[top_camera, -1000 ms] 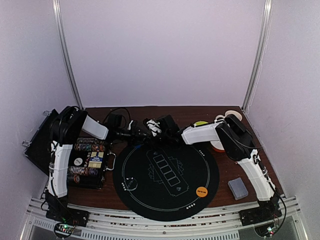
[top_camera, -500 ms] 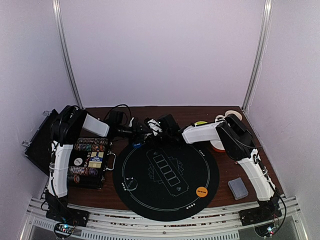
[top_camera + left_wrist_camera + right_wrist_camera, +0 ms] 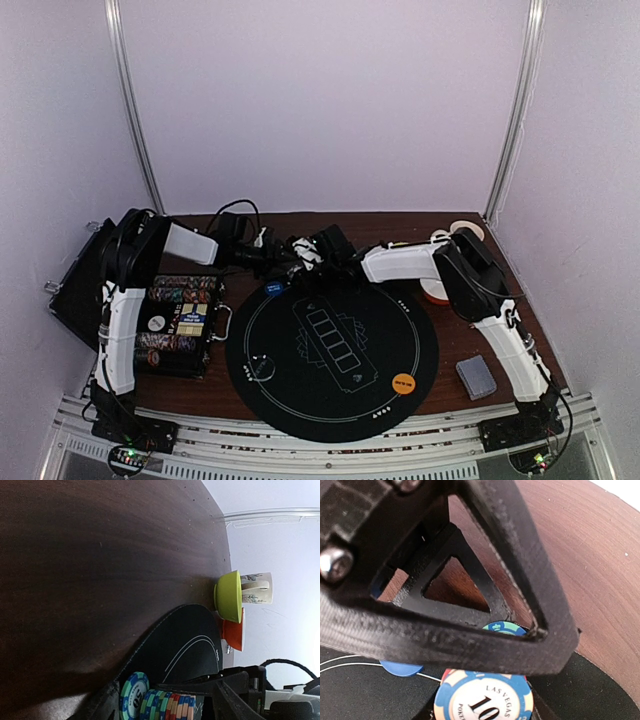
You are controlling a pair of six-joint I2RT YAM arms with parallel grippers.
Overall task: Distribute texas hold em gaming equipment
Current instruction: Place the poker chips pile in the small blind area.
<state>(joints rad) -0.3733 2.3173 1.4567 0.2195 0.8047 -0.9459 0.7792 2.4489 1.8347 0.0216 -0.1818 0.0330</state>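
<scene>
My left gripper (image 3: pixel 272 258) (image 3: pixel 165 706) is opening at a sideways stack of poker chips (image 3: pixel 170 706), a blue-green "50" chip (image 3: pixel 132 697) at one end. It hovers over the far rim of the black round mat (image 3: pixel 330 405). My right gripper (image 3: pixel 306 250) (image 3: pixel 482 711) sits tight against it. A "10" chip (image 3: pixel 482 700) faces its camera, and its own jaws are mostly hidden. A blue disc (image 3: pixel 272 288) (image 3: pixel 400 668) lies on the mat's far-left edge. An orange disc (image 3: pixel 401 382) lies near right. The grey-blue card deck (image 3: pixel 476 376) lies on the table at right.
An open chip case (image 3: pixel 180 320) with rows of chips sits left of the mat. A green bowl (image 3: pixel 402 247) (image 3: pixel 229 596), an orange-white bowl (image 3: pixel 433 292) (image 3: pixel 234 635) and a patterned mug (image 3: pixel 440 238) (image 3: pixel 256 587) stand at the far right. Cables trail behind the grippers.
My left arm has moved a little, its gripper opening wider beside the right gripper. The blue disc now shows on the mat's far-left edge. The right arm has barely moved.
</scene>
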